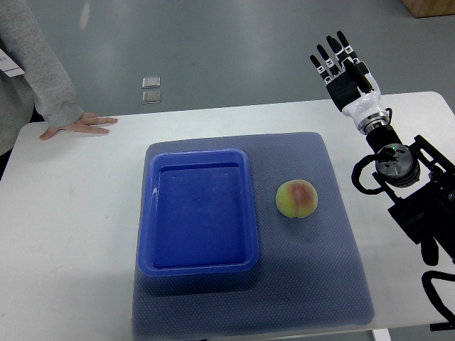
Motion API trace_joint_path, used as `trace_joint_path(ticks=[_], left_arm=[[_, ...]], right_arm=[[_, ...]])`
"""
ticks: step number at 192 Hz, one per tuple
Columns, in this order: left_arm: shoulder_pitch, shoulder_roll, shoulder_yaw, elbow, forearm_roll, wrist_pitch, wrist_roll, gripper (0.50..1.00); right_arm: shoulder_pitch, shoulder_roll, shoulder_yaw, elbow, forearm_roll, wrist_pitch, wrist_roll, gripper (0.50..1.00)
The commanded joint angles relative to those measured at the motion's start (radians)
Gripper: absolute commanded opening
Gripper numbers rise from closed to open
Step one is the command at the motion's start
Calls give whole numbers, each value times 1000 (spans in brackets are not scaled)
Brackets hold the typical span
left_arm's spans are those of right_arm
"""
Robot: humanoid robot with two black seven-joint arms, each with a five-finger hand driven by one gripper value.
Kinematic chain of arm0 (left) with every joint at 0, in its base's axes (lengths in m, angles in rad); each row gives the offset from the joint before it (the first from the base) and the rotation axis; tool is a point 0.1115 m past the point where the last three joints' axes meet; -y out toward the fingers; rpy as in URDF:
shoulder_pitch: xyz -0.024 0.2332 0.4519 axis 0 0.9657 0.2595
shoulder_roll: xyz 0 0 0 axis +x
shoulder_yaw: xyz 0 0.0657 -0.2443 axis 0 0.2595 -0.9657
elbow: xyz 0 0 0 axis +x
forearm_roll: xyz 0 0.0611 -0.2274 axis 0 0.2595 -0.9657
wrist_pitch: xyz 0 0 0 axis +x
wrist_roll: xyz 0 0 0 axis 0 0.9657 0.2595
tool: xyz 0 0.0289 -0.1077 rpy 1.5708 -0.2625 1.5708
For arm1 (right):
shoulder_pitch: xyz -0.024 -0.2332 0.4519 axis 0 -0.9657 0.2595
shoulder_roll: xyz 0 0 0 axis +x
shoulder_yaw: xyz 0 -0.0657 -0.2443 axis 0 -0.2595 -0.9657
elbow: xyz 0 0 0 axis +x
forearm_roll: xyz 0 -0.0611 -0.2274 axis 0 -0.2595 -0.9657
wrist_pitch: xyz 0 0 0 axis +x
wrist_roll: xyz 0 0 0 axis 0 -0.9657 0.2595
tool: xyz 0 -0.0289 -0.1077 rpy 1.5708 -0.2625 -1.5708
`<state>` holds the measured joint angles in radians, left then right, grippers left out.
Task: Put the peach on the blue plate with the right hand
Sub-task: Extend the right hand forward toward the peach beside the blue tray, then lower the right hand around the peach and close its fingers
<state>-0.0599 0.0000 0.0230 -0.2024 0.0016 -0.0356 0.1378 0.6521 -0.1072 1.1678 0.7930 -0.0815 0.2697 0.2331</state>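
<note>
Blue plate (199, 266) sat on a gray mat (334, 234) on the white table (71, 234). Just to its right, on the mat, lay the peach (296, 198), not touching it. Far off, the right hand (344, 71) hung with fingers straight and wide, holding nothing. A person's hand (79, 126) rested on the table's far corner.

A robotics test lab is indicated: a plain white table (71, 213) is set on a grey seamless floor (234, 50), a humanoid's black-and-white right hand (343, 67) is raised beside it, and a person's hand (78, 126) is rested on the tabletop.
</note>
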Motion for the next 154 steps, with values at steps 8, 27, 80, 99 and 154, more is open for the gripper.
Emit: trace_joint_path(ticks=[8, 27, 80, 99, 154], left_arm=[[0, 0, 0, -2, 0, 0, 0, 1000], [0, 0, 0, -2, 0, 0, 0, 1000], [0, 0, 0, -3, 0, 0, 0, 1000], [0, 0, 0, -9, 0, -3, 0, 1000], [-1, 0, 2, -12, 0, -12, 0, 1000]], right_arm=[[0, 0, 1, 0, -1, 0, 0, 930], [3, -3, -2, 5, -7, 0, 0, 930], [69, -127, -189, 34, -238, 5, -3, 930], [129, -239, -378, 78, -466, 22, -21, 930], [552, -641, -1056, 350, -736, 214, -152, 930]])
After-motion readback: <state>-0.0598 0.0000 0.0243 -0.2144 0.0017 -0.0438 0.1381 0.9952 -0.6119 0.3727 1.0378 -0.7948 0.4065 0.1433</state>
